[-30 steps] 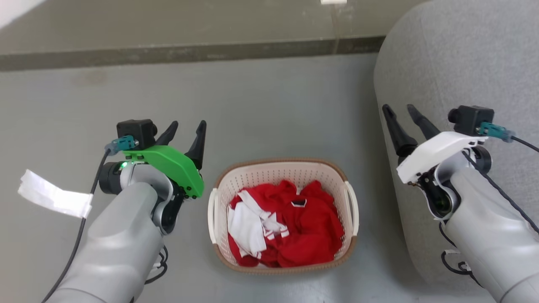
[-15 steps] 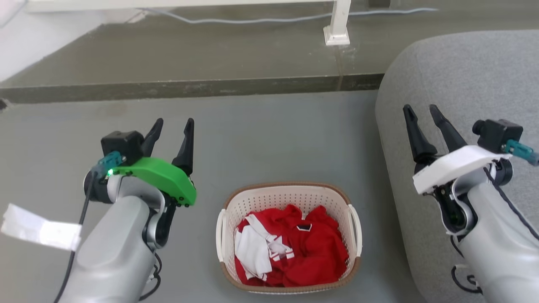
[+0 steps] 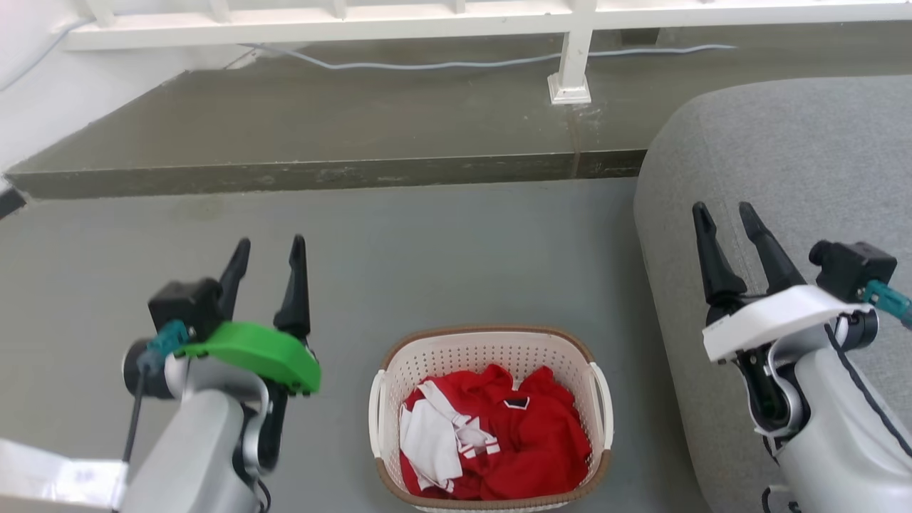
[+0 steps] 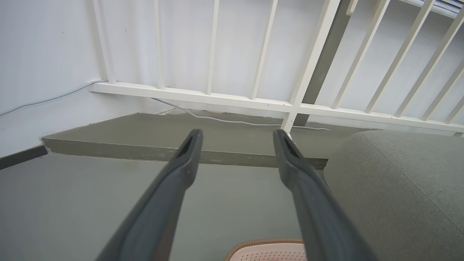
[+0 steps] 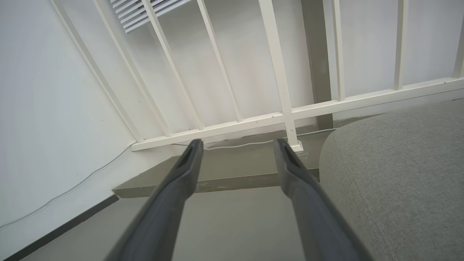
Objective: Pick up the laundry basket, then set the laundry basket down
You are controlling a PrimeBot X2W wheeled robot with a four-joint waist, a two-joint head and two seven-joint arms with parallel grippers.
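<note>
**Left gripper** (image 3: 271, 244): at 8 o'clock in the head view, well apart from the basket, at the basket's 10 o'clock. The jaws stand wide apart with nothing between them. Fingers point to 12 o'clock, toward the raised step (image 3: 320, 171).

**Laundry basket** (image 3: 491, 353): stands upright on the grey floor (image 3: 427, 242) at 6 o'clock in the head view, between the two arms and touched by neither.
- Contents: a loose heap of red clothing (image 3: 541, 442) with a white garment (image 3: 427, 438) at its 9 o'clock side.
- Expected weight: light to moderate. The load is soft cloth and fills the lower part only.
- Expected stiffness: the perforated plastic wall will likely flex if squeezed, and smooth plastic may slip under a pinch. Do not take hold of the wall.
- Hold points: the left handle (image 3: 375, 406) at the basket's 9 o'clock and the right handle (image 3: 604, 406) at its 3 o'clock. Take one in each gripper and lift evenly so that the load does not shift or tip.

**Right gripper** (image 3: 722, 210): at 4 o'clock in the head view, over the edge of the grey sofa (image 3: 769, 157), at the basket's 2 o'clock. The jaws are spread and hold nothing. The sofa lies close beside the right handle, so clearance there is judged tight.
</note>
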